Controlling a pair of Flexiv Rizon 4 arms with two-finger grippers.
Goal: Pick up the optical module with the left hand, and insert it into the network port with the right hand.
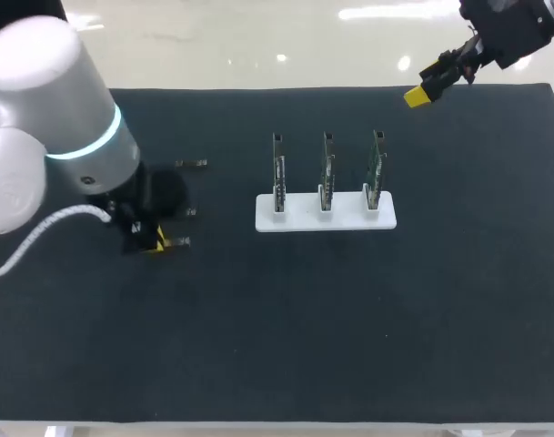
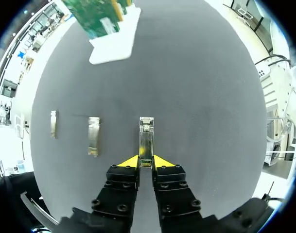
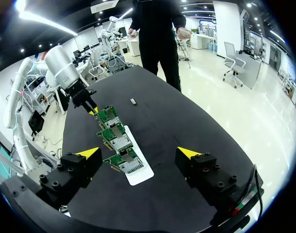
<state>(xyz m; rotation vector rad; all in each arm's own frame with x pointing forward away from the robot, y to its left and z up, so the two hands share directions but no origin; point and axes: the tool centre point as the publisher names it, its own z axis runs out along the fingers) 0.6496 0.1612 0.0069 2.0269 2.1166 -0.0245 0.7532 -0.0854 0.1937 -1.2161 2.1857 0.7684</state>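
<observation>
Clamped on the optical module (image 2: 146, 138) with the left gripper (image 2: 146, 162), nine o'clock of the stand (image 1: 325, 218). Spread wide with the right gripper (image 3: 139, 152), one o'clock.

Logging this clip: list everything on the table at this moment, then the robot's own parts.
gripped optical module: 1, silvery, lying on the table between the left gripper's fingers
loose optical modules: 2, silvery, flat on the table beside the gripped one, apart from each other
circuit boards: 3, green, upright in a row in the holder
holder: 1, white, mid-table
table: 1, black top
left gripper: yellow tips, down at the table, shut on the gripped optical module
right gripper: yellow tips, open, holding nothing, by the table's far right corner
</observation>
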